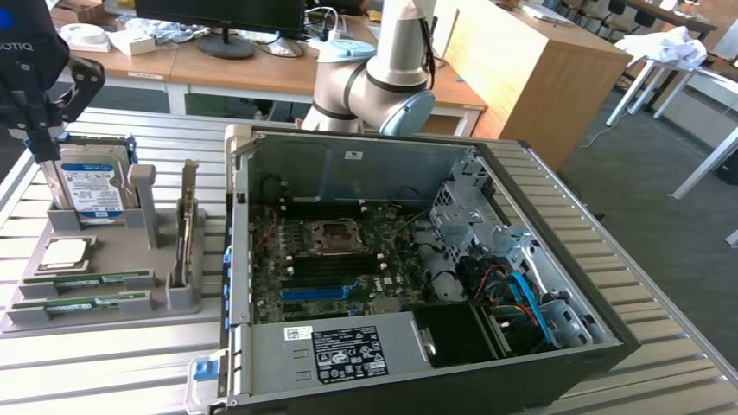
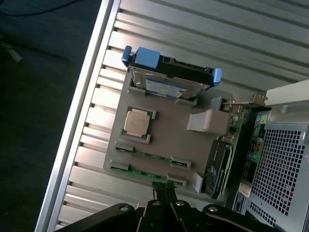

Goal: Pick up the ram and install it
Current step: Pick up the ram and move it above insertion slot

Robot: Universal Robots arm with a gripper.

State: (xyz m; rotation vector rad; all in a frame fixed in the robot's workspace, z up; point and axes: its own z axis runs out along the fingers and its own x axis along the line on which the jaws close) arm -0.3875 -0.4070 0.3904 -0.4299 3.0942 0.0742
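Two thin green sticks lie side by side in slots of a grey holder (image 1: pixel 110 322) to the exterior view's left of the computer. The ram (image 1: pixel 81 304) (image 2: pixel 145 174) is the one nearer the holder's edge; its look-alike (image 1: pixel 86 281) (image 2: pixel 152 155) sits beside it. My gripper (image 1: pixel 44 154) (image 2: pixel 163 186) hangs well above the holder, in front of the hard drive in the exterior view. It is shut and holds nothing. In the wrist view its fingertips line up with the ram.
The holder also carries an upright blue-labelled hard drive (image 1: pixel 92 186) (image 2: pixel 169 79), a processor chip (image 1: pixel 66 253) (image 2: pixel 136 121) and an upright card (image 1: pixel 185 233). The open computer case (image 1: pixel 542 199) shows its motherboard (image 1: pixel 334 259). The arm's base (image 1: pixel 381 82) stands behind it.
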